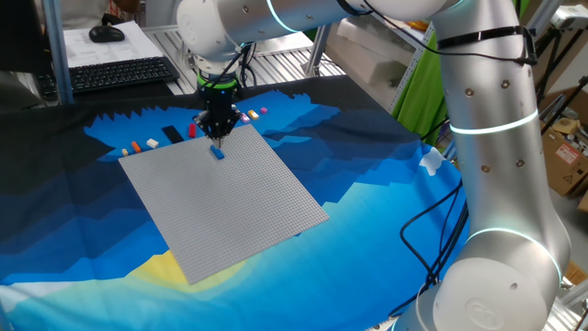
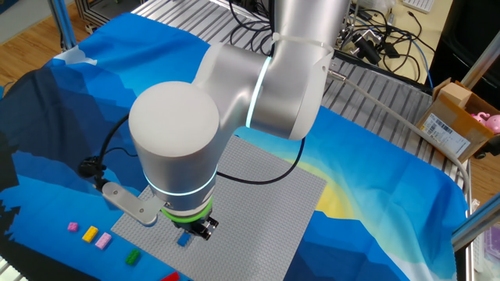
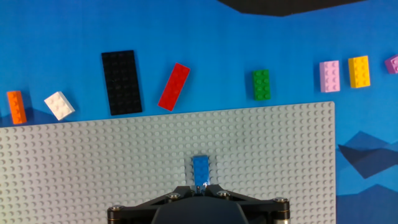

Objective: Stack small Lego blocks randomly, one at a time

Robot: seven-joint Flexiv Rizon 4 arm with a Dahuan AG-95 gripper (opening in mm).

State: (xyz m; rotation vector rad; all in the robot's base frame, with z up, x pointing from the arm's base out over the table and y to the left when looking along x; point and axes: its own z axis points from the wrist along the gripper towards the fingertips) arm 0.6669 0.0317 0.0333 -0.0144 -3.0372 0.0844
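gripper [image 3: 200,188]: pointed straight down over the baseplate, jaws narrow, above blue brick
blue brick [image 3: 200,169]: on grey baseplate [image 3: 93,162], near its far edge, at 6 o'clock in hand view
loose bricks: on blue cloth [image 3: 249,37] past the baseplate, 9 to 3 o'clock: orange [image 3: 17,106], white [image 3: 60,105], red [image 3: 174,86], green [image 3: 262,84], pink [image 3: 329,76], yellow [image 3: 359,71]
black plate [image 3: 122,82]: between white and red, 11 o'clock
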